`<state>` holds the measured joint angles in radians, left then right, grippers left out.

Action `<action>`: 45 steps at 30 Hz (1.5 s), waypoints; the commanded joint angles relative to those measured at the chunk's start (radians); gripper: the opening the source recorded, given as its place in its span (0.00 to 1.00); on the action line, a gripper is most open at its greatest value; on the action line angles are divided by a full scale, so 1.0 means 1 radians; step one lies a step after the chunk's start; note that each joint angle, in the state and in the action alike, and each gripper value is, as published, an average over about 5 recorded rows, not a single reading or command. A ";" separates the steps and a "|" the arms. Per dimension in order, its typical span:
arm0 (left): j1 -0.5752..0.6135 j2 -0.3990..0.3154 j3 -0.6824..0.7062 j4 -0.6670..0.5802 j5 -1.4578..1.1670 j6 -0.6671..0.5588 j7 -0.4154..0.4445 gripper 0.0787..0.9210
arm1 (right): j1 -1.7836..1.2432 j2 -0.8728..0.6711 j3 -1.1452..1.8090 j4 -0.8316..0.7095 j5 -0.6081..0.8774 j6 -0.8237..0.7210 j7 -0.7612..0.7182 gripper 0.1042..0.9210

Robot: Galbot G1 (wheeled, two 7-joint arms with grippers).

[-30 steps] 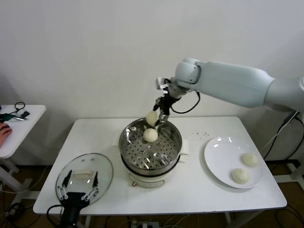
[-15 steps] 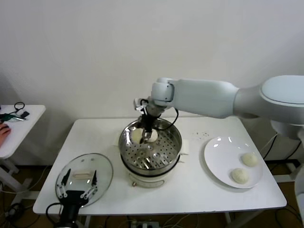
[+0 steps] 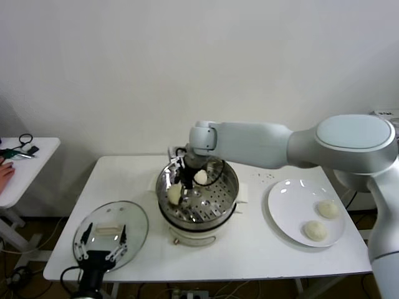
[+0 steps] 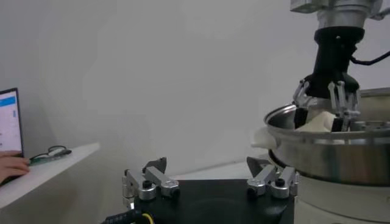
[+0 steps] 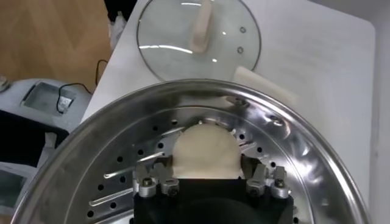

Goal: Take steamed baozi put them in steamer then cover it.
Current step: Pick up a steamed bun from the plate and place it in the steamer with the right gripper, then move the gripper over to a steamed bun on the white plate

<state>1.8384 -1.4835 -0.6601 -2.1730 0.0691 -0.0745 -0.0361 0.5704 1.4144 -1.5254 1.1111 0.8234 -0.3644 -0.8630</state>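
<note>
My right gripper (image 3: pixel 182 184) reaches into the steamer (image 3: pixel 228 194) and is opening around a baozi (image 3: pixel 175 194), low over the left part of the perforated tray. In the right wrist view the baozi (image 5: pixel 204 153) sits between the fingers (image 5: pixel 152 182) just above the tray (image 5: pixel 116 176). A second baozi (image 3: pixel 200 177) lies on the tray at the back. Two more baozi (image 3: pixel 328 208) (image 3: pixel 315 231) lie on the white plate (image 3: pixel 287 212). The glass cover (image 3: pixel 111 230) lies flat on the table at the front left. My left gripper (image 3: pixel 100 254) waits open and empty at the cover's near edge.
The steamer stands in the middle of the white table (image 3: pixel 262 249), with the plate to its right. A small side table (image 3: pixel 25 163) with cables stands at the far left, and a person's hand (image 3: pixel 4 169) rests on it. A white wall is behind.
My right gripper has carried the baozi from above the steamer's back rim leftward and down into the steamer. The left arm has not moved.
</note>
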 commanded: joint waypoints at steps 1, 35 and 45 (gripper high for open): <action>-0.001 0.001 0.001 0.003 0.001 0.003 -0.001 0.88 | -0.022 0.015 0.000 -0.009 -0.005 0.000 0.004 0.87; 0.010 -0.006 0.015 -0.022 0.014 0.011 -0.003 0.88 | 0.163 -0.878 -0.049 0.432 -0.386 0.100 -0.193 0.88; 0.019 -0.011 0.008 -0.021 0.010 0.007 -0.006 0.88 | -0.159 -0.992 0.159 0.313 -0.614 0.139 -0.206 0.88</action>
<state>1.8546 -1.4941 -0.6523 -2.1952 0.0791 -0.0683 -0.0427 0.6035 0.5663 -1.4815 1.4456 0.3691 -0.2434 -1.0593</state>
